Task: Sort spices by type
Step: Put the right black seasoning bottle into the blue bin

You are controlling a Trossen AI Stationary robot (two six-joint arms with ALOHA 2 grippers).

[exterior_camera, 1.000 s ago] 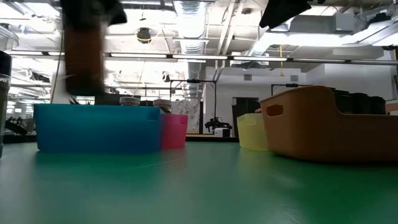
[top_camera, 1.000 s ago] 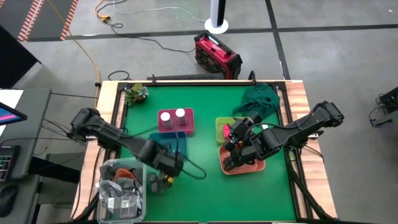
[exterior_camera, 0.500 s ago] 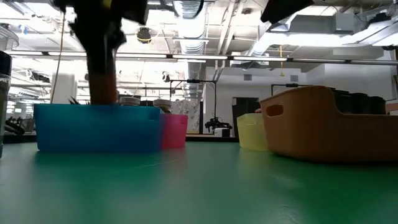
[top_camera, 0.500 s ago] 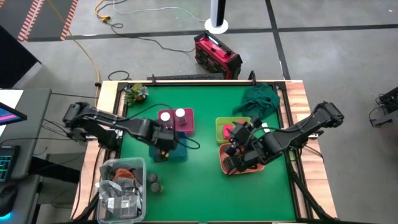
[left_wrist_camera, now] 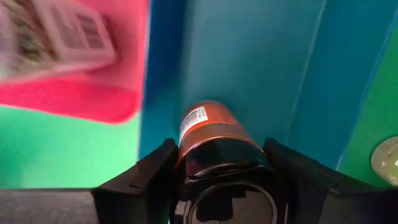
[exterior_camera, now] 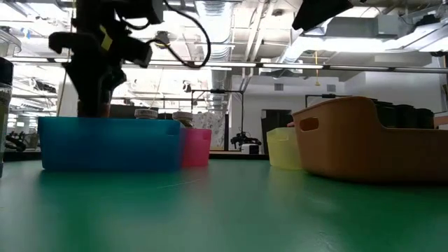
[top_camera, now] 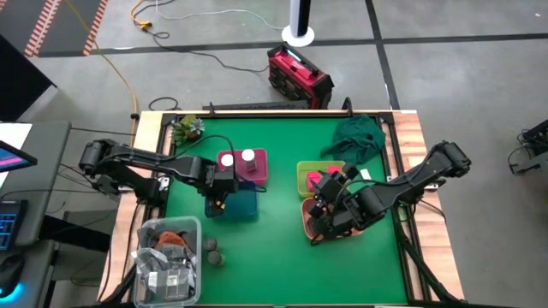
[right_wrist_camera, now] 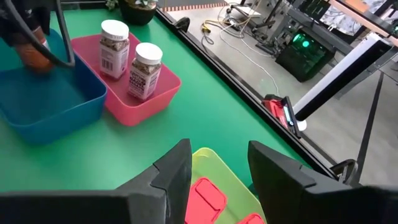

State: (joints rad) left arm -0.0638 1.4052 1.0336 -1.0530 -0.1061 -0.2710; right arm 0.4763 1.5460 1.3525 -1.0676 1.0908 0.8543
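swung in from the table's near-left corner over the past sec, left gripper (top_camera: 219,198) now hangs over the blue tray (top_camera: 244,208), clenched on a spice jar (left_wrist_camera: 208,134) w/ amber body, white label and dark cap. left wrist view shows both fingers (left_wrist_camera: 146,177) pressed to the jar's sides, blue tray floor right beneath. low view has the gripper (exterior_camera: 94,105) dipping behind the blue tray's front wall (exterior_camera: 112,143).

right gripper (top_camera: 321,224) has slid a little toward the near edge and sits over the salmon tray (top_camera: 311,224), right of centre. its fingers (right_wrist_camera: 171,180) stand apart w/ nothing between them.

pink tray (top_camera: 259,175) touches the blue tray's far side and carries two white-capped jars (top_camera: 238,159), upright side by side; right wrist view shows them (right_wrist_camera: 129,59) w/ white labels. yellow-green tray (top_camera: 305,175) is just beyond the salmon one, w/ pink boxes (top_camera: 315,180) lying in it. low view shows dark tins (exterior_camera: 402,115) poking above the salmon tray's rim.

two spice jars stand on the green mat (top_camera: 282,265) just beside the clear bin (top_camera: 167,261) at near left. green cloth (top_camera: 355,139) is bunched at far right; small plant (top_camera: 185,128) at far-left corner.
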